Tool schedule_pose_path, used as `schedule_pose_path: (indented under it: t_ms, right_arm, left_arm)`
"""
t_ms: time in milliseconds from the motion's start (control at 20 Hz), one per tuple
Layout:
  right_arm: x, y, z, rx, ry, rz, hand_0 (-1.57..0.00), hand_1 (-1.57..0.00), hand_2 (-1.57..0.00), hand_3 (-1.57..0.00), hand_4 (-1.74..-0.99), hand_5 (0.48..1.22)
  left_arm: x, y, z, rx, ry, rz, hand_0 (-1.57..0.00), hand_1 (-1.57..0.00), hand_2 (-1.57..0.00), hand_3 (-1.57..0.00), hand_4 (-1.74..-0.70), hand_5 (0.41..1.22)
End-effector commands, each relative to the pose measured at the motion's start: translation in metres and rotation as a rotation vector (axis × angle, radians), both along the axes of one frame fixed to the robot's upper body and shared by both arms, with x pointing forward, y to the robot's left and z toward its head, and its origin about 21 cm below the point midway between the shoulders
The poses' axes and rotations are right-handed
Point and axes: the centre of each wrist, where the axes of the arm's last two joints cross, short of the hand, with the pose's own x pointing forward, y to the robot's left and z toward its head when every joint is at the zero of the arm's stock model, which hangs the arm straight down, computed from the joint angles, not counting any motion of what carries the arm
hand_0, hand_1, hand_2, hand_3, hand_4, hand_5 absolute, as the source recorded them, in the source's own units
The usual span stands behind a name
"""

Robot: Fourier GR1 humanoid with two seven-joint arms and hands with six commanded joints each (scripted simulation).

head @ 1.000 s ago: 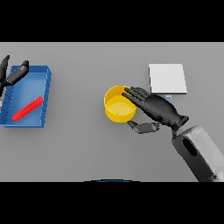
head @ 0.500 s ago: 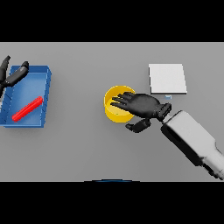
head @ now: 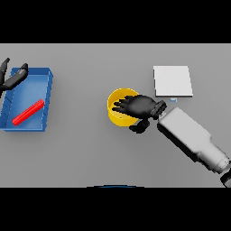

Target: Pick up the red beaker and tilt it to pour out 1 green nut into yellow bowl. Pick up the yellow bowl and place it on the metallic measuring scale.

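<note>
Yellow bowl (head: 118,110) sits left of the metallic scale (head: 173,81) with the right hand (head: 139,106) spread relaxed over it, so grasping seems underway; next, close on the rim, lift, carry right.

You've got the right hand (head: 140,106) over the round yellow bowl (head: 118,112) mid-table, fingers spread across its opening, thumb down outside the near rim. The flat square metallic measuring scale (head: 173,80) sits apart from the bowl, toward the table's far right. The blue rectangular tray (head: 47,94) is at the grey table's (head: 90,153) left edge, with a red beaker (head: 28,112) lying diagonally on its side inside. The left hand (head: 11,78) shows at the tray's far-left corner, fingers relaxed, holding nothing.
</note>
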Motion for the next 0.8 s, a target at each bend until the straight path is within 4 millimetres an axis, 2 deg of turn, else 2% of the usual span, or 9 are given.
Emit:
schedule_pose_path:
  t_ms: [0,200,250,300,350,400,500,600,750]
  right_arm:
    - [-0.0012,0.0003,-0.0009,-0.007,0.014,0.0,0.0,0.0,0.0,0.0,-1.29,0.746]
    - [0.0017,0.0018,0.0016,0.002,0.036,-0.038,0.0,-0.02,-0.02,-0.04,-1.336,0.81]
    - [0.0009,0.0058,-0.0017,-0.003,0.044,-0.042,-0.11,-0.1,-0.09,-0.1,-1.36,0.842]
    - [0.0008,0.0059,-0.003,-0.001,0.048,-0.033,-0.29,-0.24,-0.18,-0.17,-1.387,0.873]
    - [0.0017,0.0054,-0.0035,-0.005,0.048,-0.023,-0.54,-0.47,-0.31,-0.26,-1.42,0.943]
    - [0.0014,0.0048,-0.0042,-0.013,0.042,-0.014,-0.75,-0.69,-0.48,-0.35,-1.454,0.999]
    - [0.0033,0.0032,-0.0052,0.005,0.059,0.002,-1.05,-1.01,-0.87,-0.57,-1.552,1.079]
    - [0.0024,0.0,-0.0038,0.02,0.061,0.012,-1.23,-1.21,-1.12,-0.83,-1.614,1.13]
    - [0.0022,0.0023,-0.0033,0.014,0.032,0.008,-1.4,-1.39,-1.22,-1.12,-1.676,1.174]
  left_arm:
    - [0.0003,0.0026,0.0037,0.005,-0.003,0.008,0.0,0.0,0.0,0.0,-0.72,0.688]
    - [-0.0015,-0.0002,-0.0014,-0.009,-0.004,-0.001,0.0,0.0,0.0,0.0,-0.71,0.686]
    - [-0.001,0.0015,0.001,-0.01,-0.008,0.0,0.0,0.0,0.0,0.0,-0.71,0.689]
    - [-0.0036,0.0015,-0.0026,-0.007,-0.001,-0.002,0.0,0.0,0.0,0.0,-0.71,0.691]
    - [-0.0031,0.0027,-0.0018,-0.009,-0.002,0.002,0.0,0.0,0.0,0.0,-0.72,0.692]
    - [-0.0026,0.0042,-0.0013,-0.012,-0.002,0.009,0.0,0.0,0.0,0.0,-0.72,0.692]
    - [0.0,0.0015,0.005,-0.002,-0.013,0.001,0.0,0.0,0.0,0.0,-0.72,0.693]
    - [-0.0021,0.0041,0.0035,-0.011,-0.016,0.001,0.0,0.0,0.0,0.0,-0.72,0.696]
    - [-0.0019,0.0047,0.0038,-0.009,-0.021,0.004,0.0,0.0,0.0,0.0,-0.72,0.694]
